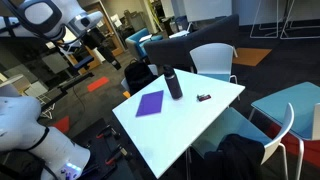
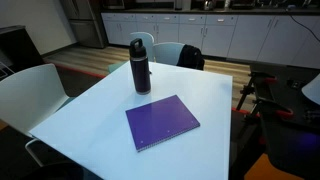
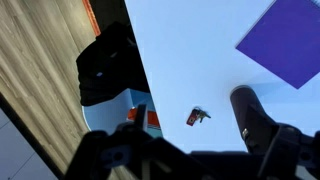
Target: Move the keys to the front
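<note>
The keys are a tiny dark bunch with a reddish tag, lying on the white table beside the tall black bottle. In an exterior view the keys lie just right of the bottle, with the purple sheet to its left. In an exterior view I see the bottle and the sheet, but the keys are hidden. My gripper hangs high above the table, apart from everything; its dark fingers look spread and empty. The arm is up at the left.
A black bag sits on a chair at the table's edge. White chairs and a teal chair stand around the table. The table edge drops off towards the floor.
</note>
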Controlling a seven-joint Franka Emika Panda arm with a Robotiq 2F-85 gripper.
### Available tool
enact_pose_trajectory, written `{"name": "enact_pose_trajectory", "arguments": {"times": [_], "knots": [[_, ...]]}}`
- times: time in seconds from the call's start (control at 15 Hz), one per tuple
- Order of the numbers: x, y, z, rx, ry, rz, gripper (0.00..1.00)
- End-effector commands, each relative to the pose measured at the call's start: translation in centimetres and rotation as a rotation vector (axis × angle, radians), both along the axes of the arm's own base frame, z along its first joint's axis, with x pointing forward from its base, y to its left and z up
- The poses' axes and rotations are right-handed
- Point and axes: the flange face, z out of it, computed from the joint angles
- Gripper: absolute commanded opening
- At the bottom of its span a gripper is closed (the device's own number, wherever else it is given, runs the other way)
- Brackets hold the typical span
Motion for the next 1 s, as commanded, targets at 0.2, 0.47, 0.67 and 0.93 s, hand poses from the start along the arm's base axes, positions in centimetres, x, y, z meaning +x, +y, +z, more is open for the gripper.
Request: {"name": "enact_pose_trajectory", "arguments": {"times": [0.2,0.47,0.67,0.93], "knots": [[0.0,0.0,0.1,0.0,0.001,0.0,1.0],[3.5,-1.4,1.3,0.052,-0.162,-0.03,1.0],[7.6,-2.8,1.0,0.055,-0.279,-0.018,1.0],[13.3,-5.3,-0.3,0.093,-0.35,-0.043,1.0]]}}
